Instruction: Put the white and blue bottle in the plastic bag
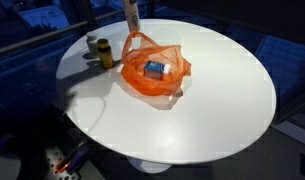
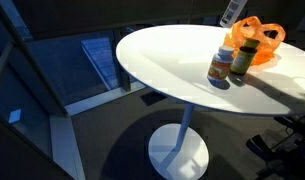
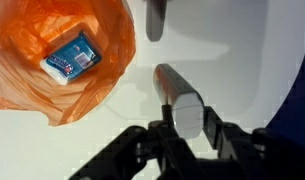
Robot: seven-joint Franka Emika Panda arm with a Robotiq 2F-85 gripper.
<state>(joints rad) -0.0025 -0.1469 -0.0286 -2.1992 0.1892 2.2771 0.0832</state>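
My gripper [image 3: 188,120] is shut on a white bottle [image 3: 178,92]. It holds the bottle in the air above the round white table, to the side of the bag. The bottle hangs at the top edge in both exterior views [image 1: 132,13] [image 2: 232,12]. The orange plastic bag [image 1: 152,72] lies open on the table, also seen in the wrist view [image 3: 37,75] and an exterior view [image 2: 262,38]. A blue and white item [image 3: 72,60] lies inside the bag [image 1: 155,68].
Two small bottles stand together near the table's edge beside the bag: a white one with an orange label [image 1: 105,53] [image 2: 222,66] and a dark one [image 1: 92,45] [image 2: 243,58]. The round table [image 1: 222,100] stands on a white pedestal base [image 2: 178,152].
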